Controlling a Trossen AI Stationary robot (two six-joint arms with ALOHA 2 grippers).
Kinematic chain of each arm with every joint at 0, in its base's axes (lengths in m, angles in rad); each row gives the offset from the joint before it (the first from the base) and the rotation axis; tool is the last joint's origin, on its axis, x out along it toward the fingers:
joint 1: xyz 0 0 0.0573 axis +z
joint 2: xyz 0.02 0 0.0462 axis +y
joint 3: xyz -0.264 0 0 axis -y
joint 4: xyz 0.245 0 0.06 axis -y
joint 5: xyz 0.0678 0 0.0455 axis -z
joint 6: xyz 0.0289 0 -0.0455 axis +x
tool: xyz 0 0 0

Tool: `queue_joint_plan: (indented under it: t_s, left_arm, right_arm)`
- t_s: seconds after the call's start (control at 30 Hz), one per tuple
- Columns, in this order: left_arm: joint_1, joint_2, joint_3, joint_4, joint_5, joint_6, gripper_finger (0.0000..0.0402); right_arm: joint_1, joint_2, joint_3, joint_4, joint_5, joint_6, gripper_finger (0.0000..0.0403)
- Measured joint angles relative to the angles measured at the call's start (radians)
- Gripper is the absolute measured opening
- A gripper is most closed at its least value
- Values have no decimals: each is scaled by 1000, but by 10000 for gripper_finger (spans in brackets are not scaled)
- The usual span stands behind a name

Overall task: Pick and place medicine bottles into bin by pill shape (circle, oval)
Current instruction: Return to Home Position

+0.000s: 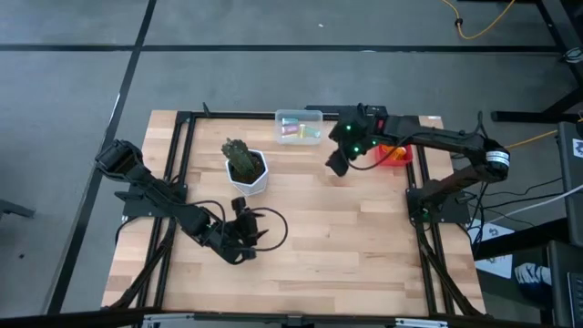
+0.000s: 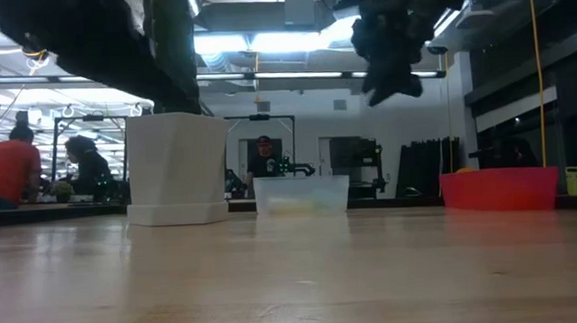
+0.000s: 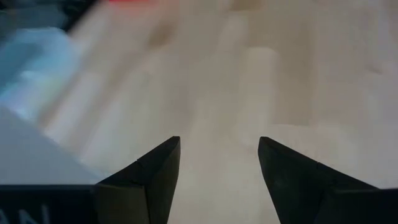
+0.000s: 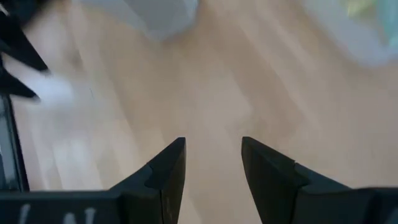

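Note:
Several small medicine bottles [image 1: 299,130] lie inside a clear bin [image 1: 317,119] at the table's far edge; the bin also shows in the low view [image 2: 301,195]. A red bin [image 1: 393,156] stands to its right, partly hidden by my right arm. My right gripper [image 1: 337,162] hangs open and empty above the table, between the two bins and a little nearer; its fingers show over bare wood in the right wrist view [image 4: 212,158]. My left gripper [image 1: 240,211] is open and empty at the near left, close to the white plant pot [image 1: 248,173]; it also shows in its wrist view [image 3: 219,158].
The white hexagonal pot with a dark plant stands left of the middle of the table, also seen in the low view [image 2: 177,167]. A black frame [image 1: 182,128] runs round the table's edges. Bare wood [image 1: 346,246] lies in the middle and near right. People show in the room behind [image 2: 7,166].

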Motion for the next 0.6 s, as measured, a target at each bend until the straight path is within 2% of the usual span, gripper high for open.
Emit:
queue_joint_plan:
  t_s: [0.1, 0.27, 0.5, 0.6]
  left_arm:
    - [-11, -5, 2, 2, 80, 27, 211]
    - [-32, -52, 2, -29, 188, 65, 211]
    - [-31, -318, 2, -181, 238, 52, 211]
    - [-32, -440, -23, -178, 277, 126, 211]
  right_arm:
    - [27, 0, 0, -97, 7, 0, 158]
    - [85, -22, 0, -136, 63, 42, 158]
    - [184, -151, 0, -132, 69, 41, 158]
    - [232, -230, 0, -132, 110, 44, 158]
